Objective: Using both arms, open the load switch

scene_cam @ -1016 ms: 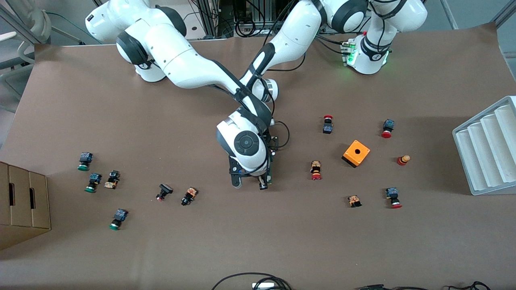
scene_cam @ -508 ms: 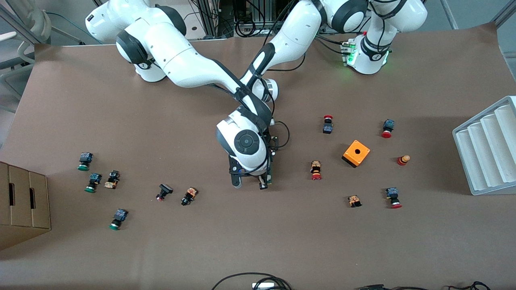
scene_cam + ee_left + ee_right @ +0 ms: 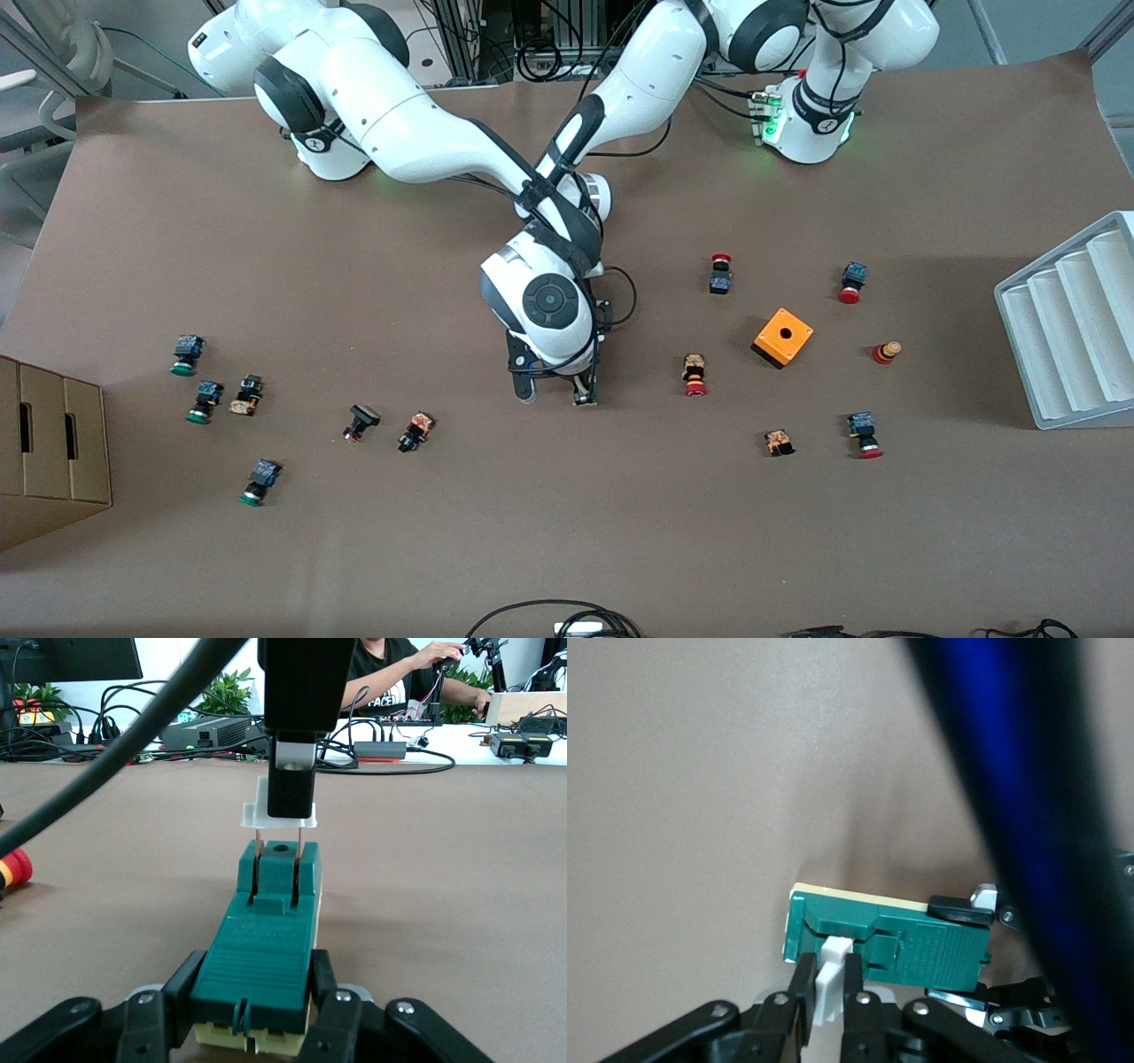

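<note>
The brown desk (image 3: 620, 532) carries scattered push buttons, an orange box (image 3: 783, 337) toward the left arm's end, and a white ribbed tray (image 3: 1076, 328) at that same edge. Both arms meet over the middle of the desk, the right arm crossing above the left.

The load switch (image 3: 266, 939), a narrow dark-green block on a cream base, lies flat on the desk at the centre, beneath the right arm's wrist. The left end effector (image 3: 259, 1014) is clamped tight on the block's sides at one end, pinning it to the desk. The right end effector (image 3: 827, 992) comes down from above at the other end, its fingers pinched on the white tab (image 3: 280, 811). From the left wrist view the tab appears raised off the body, with two thin pins reaching down into the slot.

The step in hand looks like drawing the tab clear. To do it well, the right arm should likely pull straight along the line of the pins, not sideways, so they do not bend or jam. The left arm should only hold firm; if the block lifts or twists, the pull is off-axis. The tab is small and smooth, so slipping seems the main risk.
</note>
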`<action>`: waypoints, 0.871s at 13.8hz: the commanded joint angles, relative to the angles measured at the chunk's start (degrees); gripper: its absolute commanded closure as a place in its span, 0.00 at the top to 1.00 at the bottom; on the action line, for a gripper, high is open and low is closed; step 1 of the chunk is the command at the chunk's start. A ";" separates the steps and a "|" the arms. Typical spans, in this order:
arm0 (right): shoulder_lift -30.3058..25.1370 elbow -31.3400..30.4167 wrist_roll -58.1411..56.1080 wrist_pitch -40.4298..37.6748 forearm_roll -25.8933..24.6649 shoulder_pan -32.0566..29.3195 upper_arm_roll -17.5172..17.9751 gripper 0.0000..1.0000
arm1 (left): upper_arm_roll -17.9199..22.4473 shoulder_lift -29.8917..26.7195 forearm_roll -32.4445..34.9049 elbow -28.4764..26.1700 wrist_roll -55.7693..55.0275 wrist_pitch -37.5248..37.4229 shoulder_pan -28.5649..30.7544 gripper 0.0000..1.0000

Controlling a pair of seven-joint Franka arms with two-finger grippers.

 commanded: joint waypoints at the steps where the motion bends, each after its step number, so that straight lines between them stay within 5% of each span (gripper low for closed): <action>1: -0.10 -3.19 0.44 1.08 -0.23 1.28 0.29 0.16 | -0.06 -0.72 0.35 1.50 0.23 0.43 -0.33 0.53; 6: -0.54 -3.28 0.53 0.99 -0.23 2.25 0.29 0.20 | -0.06 -0.72 0.35 1.50 0.15 0.43 -0.33 0.53; 10: -1.51 -4.51 0.44 0.81 -0.23 2.16 0.38 0.51 | -0.06 -0.54 0.35 1.50 -0.03 0.43 -0.33 0.53; 12: -1.95 -4.60 0.18 0.55 -0.06 1.90 0.38 0.52 | -0.06 -0.54 0.35 1.50 -0.03 0.43 -0.33 0.53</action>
